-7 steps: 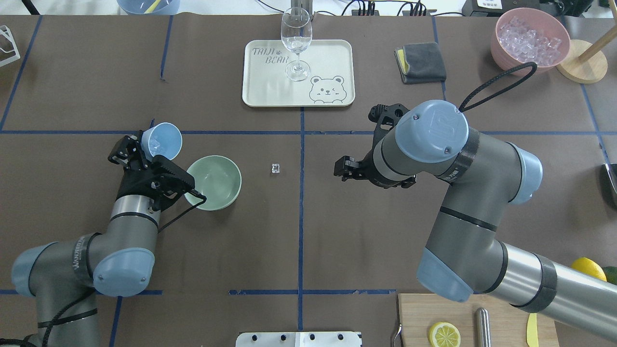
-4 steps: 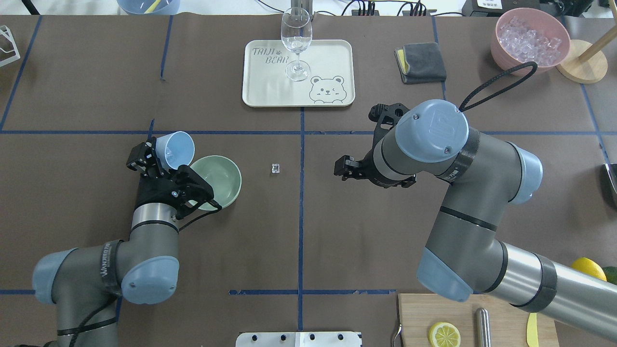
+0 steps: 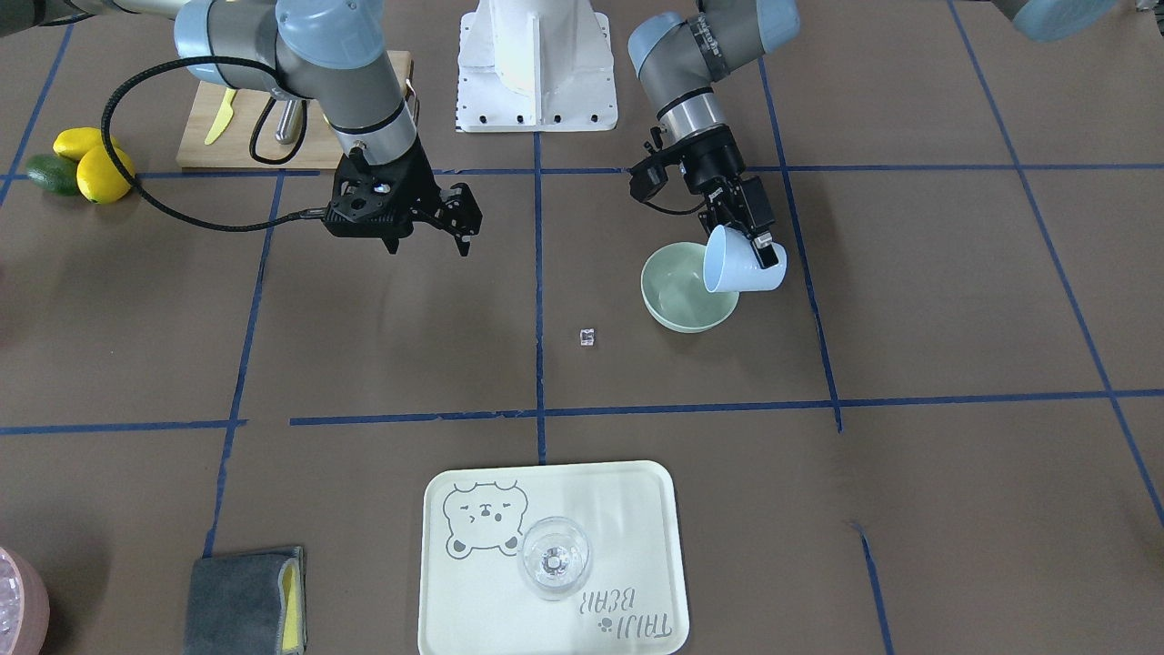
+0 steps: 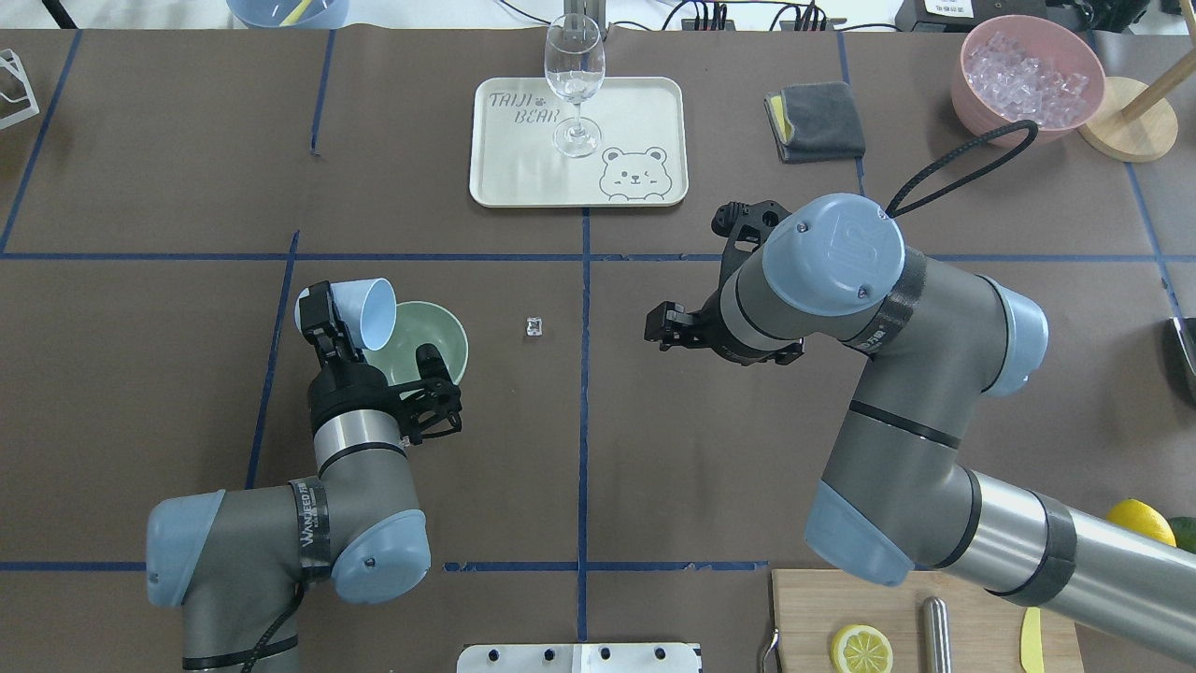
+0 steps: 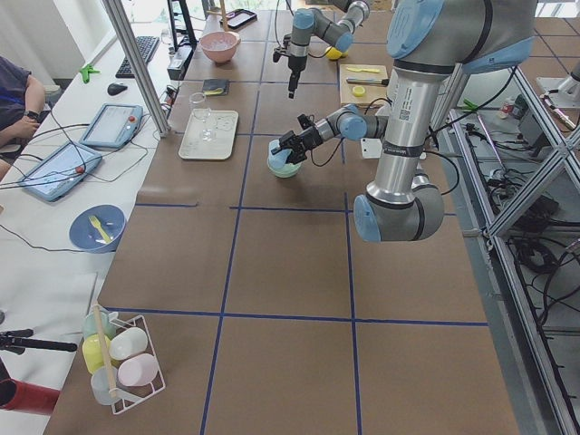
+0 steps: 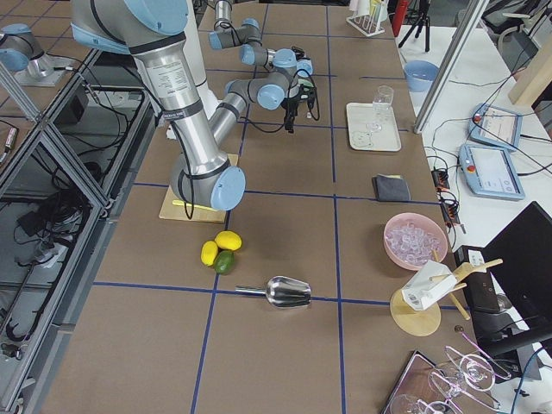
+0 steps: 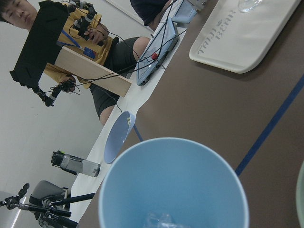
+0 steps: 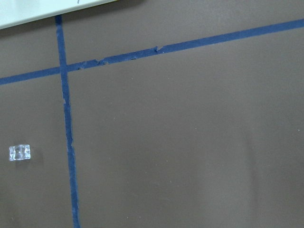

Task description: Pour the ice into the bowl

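Several clear cubes of ice (image 7: 159, 221) sat low in the light blue cup (image 7: 173, 185), at the bottom edge of the left wrist view, so the pour looked barely begun. In the overhead view, left of centre, the left end effector (image 4: 329, 322) was clenched on that cup, which was tipped with its mouth toward the bowl (image 4: 450, 336) and overlapped the bowl's left rim; the bowl looked empty. To do this step well, the wrist should probably roll slowly, with the cup's lip over the bowl's middle rather than its edge, since glassy cubes may slide out all at once and bounce off the rim. Farther right, a lone cube (image 4: 533, 325) lay on the surface (image 4: 523, 449), apart from the bowl. Beyond it, right of centre, the right end effector (image 4: 657, 327) hung released and empty.
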